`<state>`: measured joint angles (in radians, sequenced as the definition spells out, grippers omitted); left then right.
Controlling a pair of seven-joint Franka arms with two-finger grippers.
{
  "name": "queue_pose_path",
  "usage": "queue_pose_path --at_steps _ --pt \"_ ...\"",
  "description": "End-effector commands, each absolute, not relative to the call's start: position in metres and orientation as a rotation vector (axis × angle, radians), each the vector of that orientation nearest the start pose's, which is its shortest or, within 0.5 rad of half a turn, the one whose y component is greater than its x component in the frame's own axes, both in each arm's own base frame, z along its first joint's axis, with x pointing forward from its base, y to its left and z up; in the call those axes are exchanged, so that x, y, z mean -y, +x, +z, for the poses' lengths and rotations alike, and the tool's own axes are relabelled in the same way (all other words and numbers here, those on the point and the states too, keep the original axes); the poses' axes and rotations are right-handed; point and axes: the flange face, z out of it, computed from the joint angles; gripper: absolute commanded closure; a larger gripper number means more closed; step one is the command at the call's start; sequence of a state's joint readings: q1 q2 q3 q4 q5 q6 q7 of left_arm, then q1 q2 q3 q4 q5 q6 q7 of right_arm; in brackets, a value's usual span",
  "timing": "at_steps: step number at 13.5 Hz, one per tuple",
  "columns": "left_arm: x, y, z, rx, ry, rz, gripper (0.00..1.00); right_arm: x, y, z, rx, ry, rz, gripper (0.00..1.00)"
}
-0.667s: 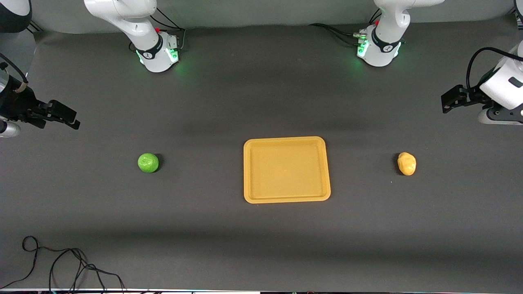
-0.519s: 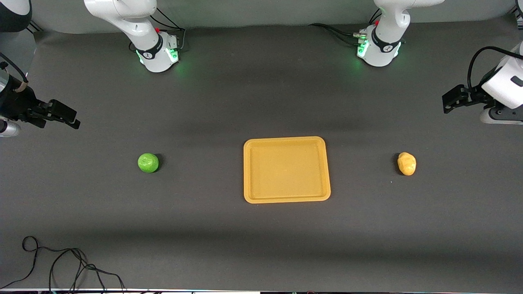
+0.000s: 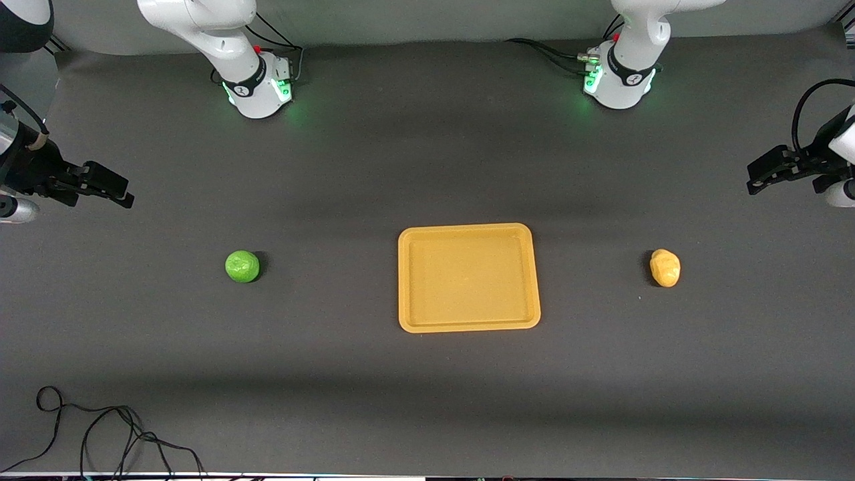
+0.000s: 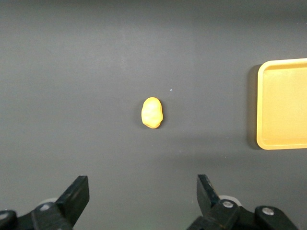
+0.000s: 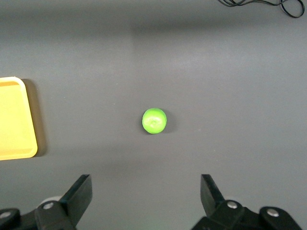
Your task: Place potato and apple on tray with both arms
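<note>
- Orange-yellow tray (image 3: pixel 468 277) sits flat mid-table with nothing on it (you can see a slice of it in both wrist views too).
- Your apple (image 3: pixel 242 266) is on the mat toward the right arm's end, well apart from the tray.
- Your potato (image 3: pixel 664 268) lies toward the left arm's end, also well apart from it.
- Right gripper (image 3: pixel 107 185) hangs over bare mat near its table end, fingers spread wide, holding nothing.
- Left gripper (image 3: pixel 768 172) does the same at its end, spread and empty.
</note>
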<state>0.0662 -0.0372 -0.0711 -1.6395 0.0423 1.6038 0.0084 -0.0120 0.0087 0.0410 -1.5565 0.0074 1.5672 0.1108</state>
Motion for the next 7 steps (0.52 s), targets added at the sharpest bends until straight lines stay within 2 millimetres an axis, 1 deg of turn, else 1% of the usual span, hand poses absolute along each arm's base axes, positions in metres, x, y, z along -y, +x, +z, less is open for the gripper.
queue_pose_path --at_steps 1,3,4,5,6,7 --pt "-0.002 0.544 0.62 -0.027 -3.102 0.001 0.0 -0.009 0.554 0.627 -0.082 -3.138 0.015 0.0" --pt "-0.002 0.543 0.616 -0.027 -3.101 0.038 0.0 0.009 0.555 0.626 -0.065 -3.138 0.019 0.0" --pt "-0.002 0.546 0.607 -0.027 -3.098 0.067 0.0 0.012 0.556 0.624 -0.065 -3.136 0.024 0.0" --pt "-0.004 0.555 0.587 -0.027 -3.09 0.102 0.0 0.012 0.557 0.623 -0.062 -3.136 0.026 0.0" --pt "-0.006 0.568 0.562 -0.028 -3.074 0.143 0.0 0.011 0.558 0.621 -0.062 -3.136 0.031 0.0" --pt "-0.007 0.582 0.542 -0.038 -3.057 0.143 0.0 0.009 0.558 0.621 -0.053 -3.135 0.031 0.0"
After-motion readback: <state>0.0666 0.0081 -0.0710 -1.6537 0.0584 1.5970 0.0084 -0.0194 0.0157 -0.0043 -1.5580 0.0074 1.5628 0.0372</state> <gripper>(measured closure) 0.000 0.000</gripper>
